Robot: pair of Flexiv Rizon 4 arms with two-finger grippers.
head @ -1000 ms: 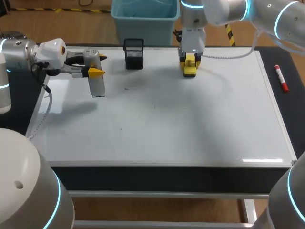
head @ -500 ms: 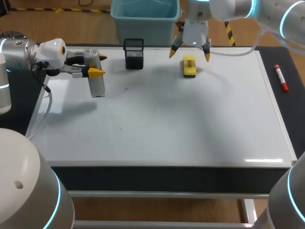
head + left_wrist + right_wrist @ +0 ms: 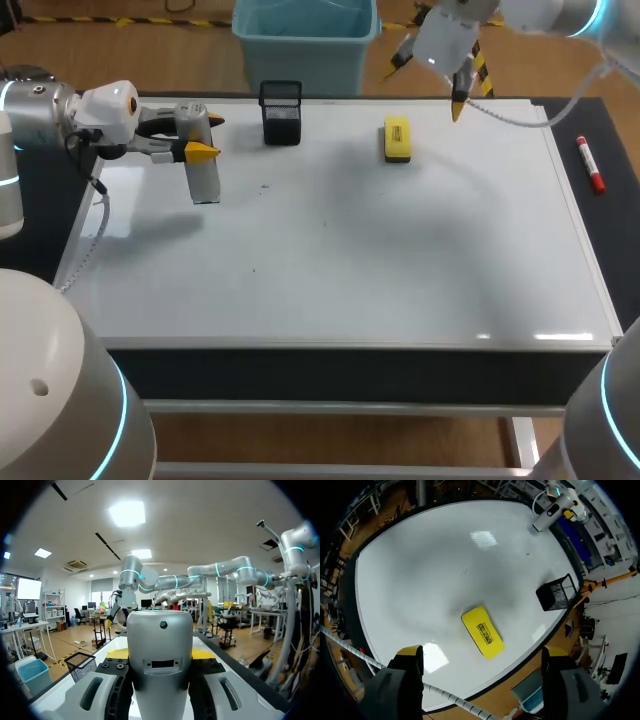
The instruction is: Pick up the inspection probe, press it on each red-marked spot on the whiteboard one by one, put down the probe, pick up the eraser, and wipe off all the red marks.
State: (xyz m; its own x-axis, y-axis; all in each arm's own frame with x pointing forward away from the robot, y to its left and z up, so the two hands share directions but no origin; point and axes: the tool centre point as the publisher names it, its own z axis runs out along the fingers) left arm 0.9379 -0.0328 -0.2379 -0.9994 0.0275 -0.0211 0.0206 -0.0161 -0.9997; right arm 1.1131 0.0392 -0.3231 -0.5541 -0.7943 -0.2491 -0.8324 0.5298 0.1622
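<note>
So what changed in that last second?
The right gripper let go of the yellow eraser, opened, and rose away toward the far edge. The eraser stays on the whiteboard; the left gripper keeps holding the probe, unmoved.

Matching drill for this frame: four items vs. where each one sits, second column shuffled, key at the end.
1. eraser
2. inspection probe
3. red marker
4. black mesh basket

A. gripped in the left gripper
B. lying beyond the right edge of the whiteboard
C. flat on the whiteboard, apart from the open right gripper
D. upright at the whiteboard's far edge

Pairs: 1-C, 2-A, 3-B, 4-D
</note>
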